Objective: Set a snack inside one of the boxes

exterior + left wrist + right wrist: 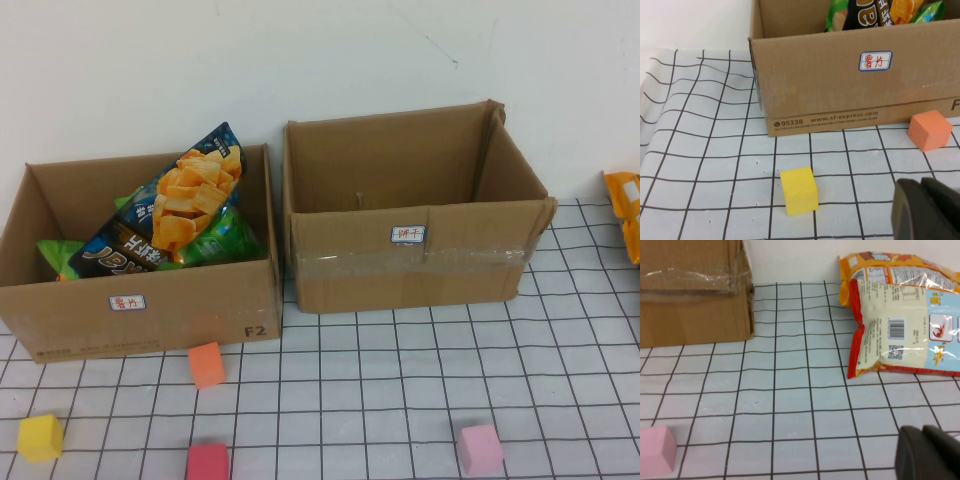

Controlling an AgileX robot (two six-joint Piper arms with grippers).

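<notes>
Two cardboard boxes stand side by side at the back of the gridded worktop [420, 380]: the left box [150, 320] holds chip bags [180, 215], the right box [410, 270] is bare inside, with foam cubes scattered in front. The snack bag [905, 335] sits by the worktop's right edge, well apart from the right box, open grid between. The right end effector [930, 452] hangs near it and the left end effector [925, 207] near the yellow cube [799, 190]; both are shut.

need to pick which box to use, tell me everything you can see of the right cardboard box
The right cardboard box is plain brown corrugated card, open-topped, upright on the gridded cloth. It looks empty. Clear tape runs across its front, with a small white blue-bordered label at the middle. No flap stands up. It sits close beside the left box, which holds snack bags. Neither the left end effector nor the right end effector touches it.
</notes>
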